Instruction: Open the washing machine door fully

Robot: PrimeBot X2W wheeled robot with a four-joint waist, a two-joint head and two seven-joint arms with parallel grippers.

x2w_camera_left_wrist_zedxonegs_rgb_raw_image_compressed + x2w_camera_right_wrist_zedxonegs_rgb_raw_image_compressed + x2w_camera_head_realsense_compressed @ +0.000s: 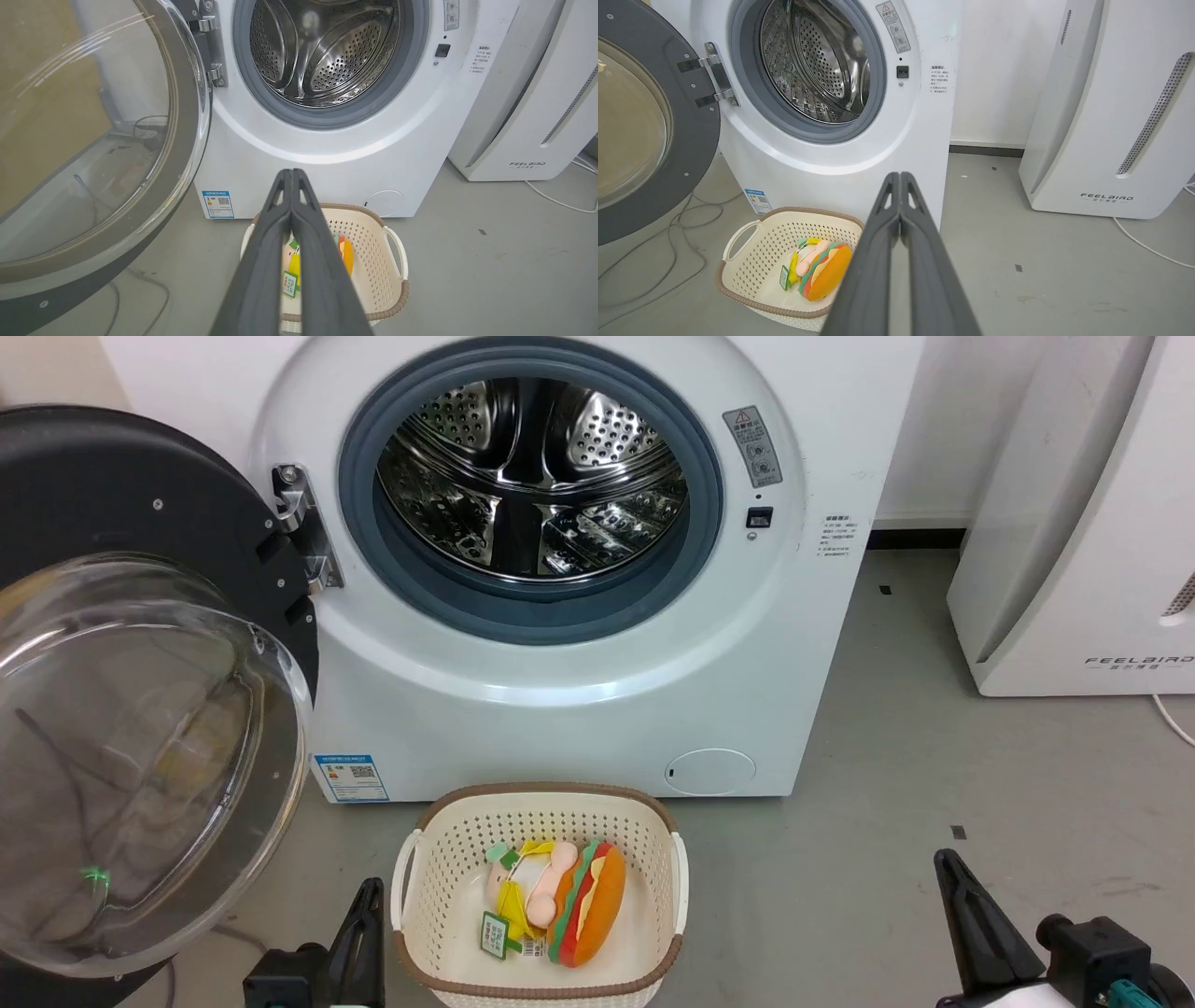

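Door [140, 728] swung wide at the left of the head view, hung off the washer [560, 700]; both grippers pressed together, nothing held.

The left gripper [292, 172] is seen at the lower left of the head view, just right of the door's glass bowl; the right gripper [900, 175] is at the lower right, well apart from it. The opening is judged close to done. If the door were pushed further, the hinge [303, 527] could be strained, and the glass could be struck by a careless sweep from the left gripper. A rebound towards the drum cannot be ruled out. A basket [537, 795] with a burger toy [588, 915] is set at bottom centre, before the washer, and could be knocked. Cables [668, 242] are trailed under the door, and a white appliance [1074, 569] is stood at the right.
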